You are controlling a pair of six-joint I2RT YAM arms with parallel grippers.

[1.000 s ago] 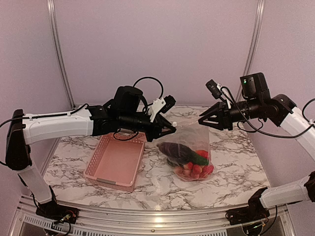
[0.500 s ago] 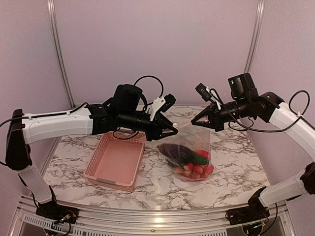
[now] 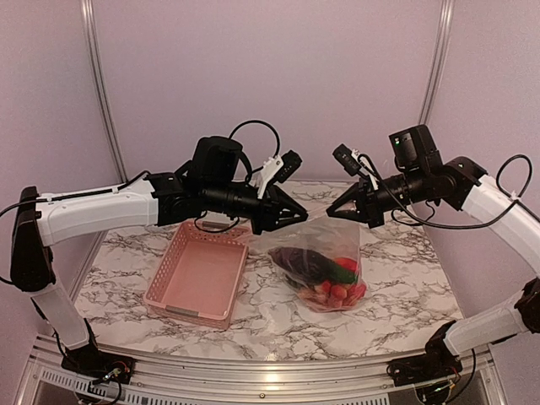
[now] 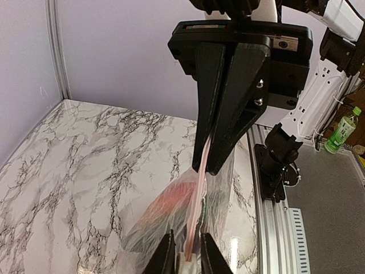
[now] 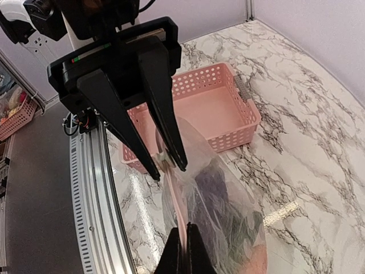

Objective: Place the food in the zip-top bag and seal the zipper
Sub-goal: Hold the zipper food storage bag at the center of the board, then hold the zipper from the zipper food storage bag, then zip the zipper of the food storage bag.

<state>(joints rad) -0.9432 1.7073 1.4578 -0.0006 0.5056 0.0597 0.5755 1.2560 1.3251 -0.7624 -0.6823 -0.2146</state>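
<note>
The clear zip-top bag [image 3: 340,243] stands on the marble table between my two grippers. The food [image 3: 329,274], with the dark eggplant [image 3: 298,259], green and red pieces, lies in its bottom. My left gripper [image 3: 299,215] is shut on one end of the pink zipper [image 4: 199,200], with a small white piece between its fingers [image 4: 166,258]. My right gripper [image 3: 332,213] is shut on the same strip [image 5: 175,205] a short way along. The two grippers face each other closely. The left wrist view shows the right gripper [image 4: 210,165]; the right wrist view shows the left gripper [image 5: 168,162].
The pink plastic basket [image 3: 196,274] stands empty on the table left of the bag, also in the right wrist view [image 5: 239,123]. A metal rail [image 3: 253,371] runs along the near edge. A green bottle [image 4: 342,128] stands off the table.
My right gripper has slid left along the zipper toward the left gripper, closing the gap between them. The left gripper has risen slightly. The bag still stands on the table with the food inside.
</note>
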